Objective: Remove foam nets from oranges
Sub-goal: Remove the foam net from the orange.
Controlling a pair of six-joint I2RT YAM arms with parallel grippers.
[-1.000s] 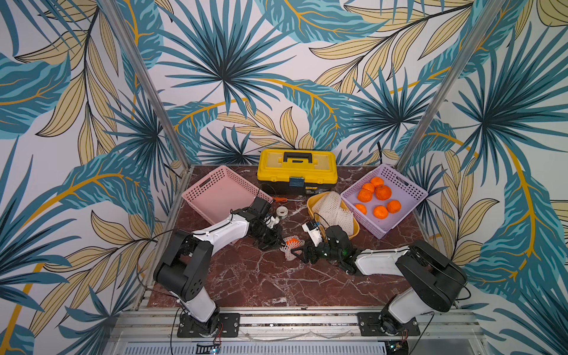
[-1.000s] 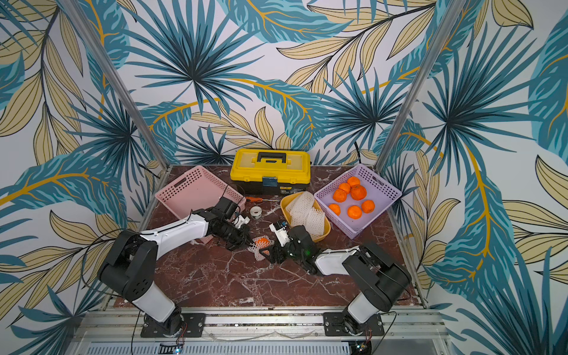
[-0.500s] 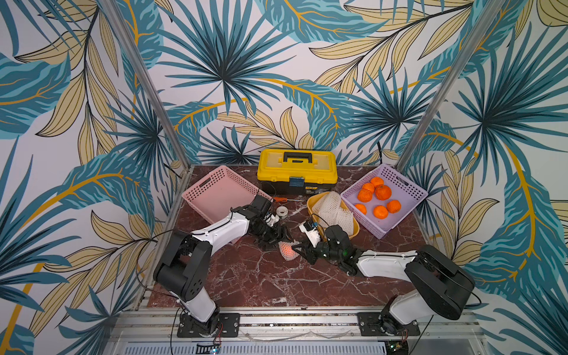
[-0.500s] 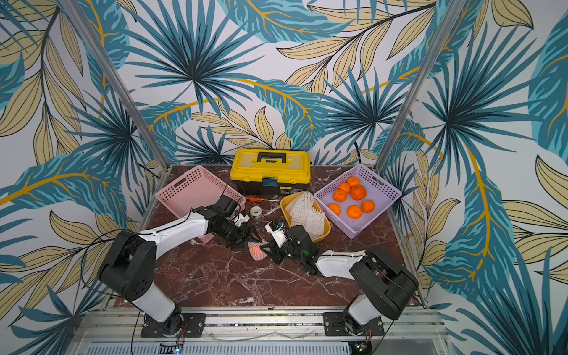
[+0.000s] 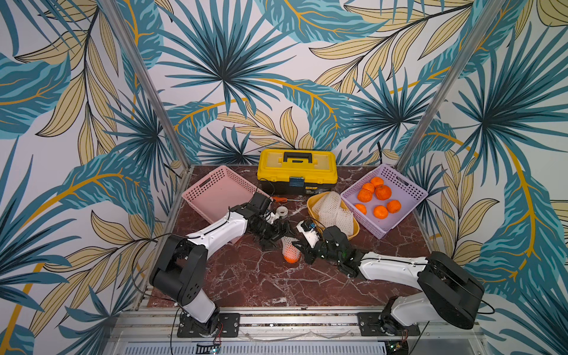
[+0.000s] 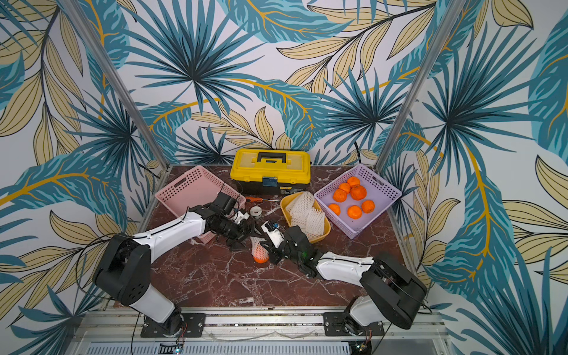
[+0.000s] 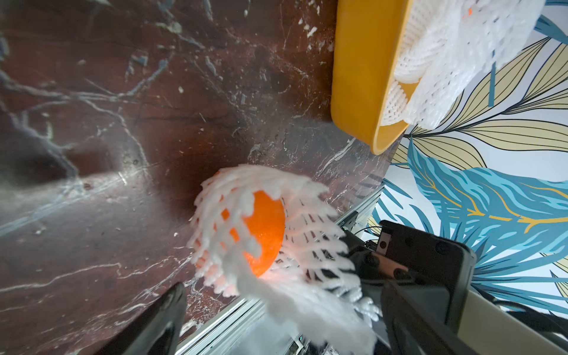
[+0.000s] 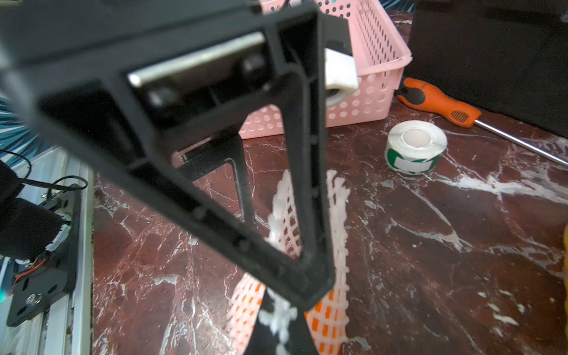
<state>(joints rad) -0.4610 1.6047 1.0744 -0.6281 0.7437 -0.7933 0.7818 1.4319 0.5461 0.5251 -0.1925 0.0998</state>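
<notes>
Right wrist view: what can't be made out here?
Orange: mostly covered by the foam net and the blurred left end effector close to the lens.
Right end effector: all but the fingertips cut off by the frame edge.
Screwdriver: tip cut off by the frame edge.
Toolbox: only a dark, cropped slab.

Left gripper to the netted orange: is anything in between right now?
Nothing visible does. The left gripper, jaws open, sits right at the free end of the foam net, with the orange showing inside. The right gripper is shut on the net from the opposite side.
</notes>
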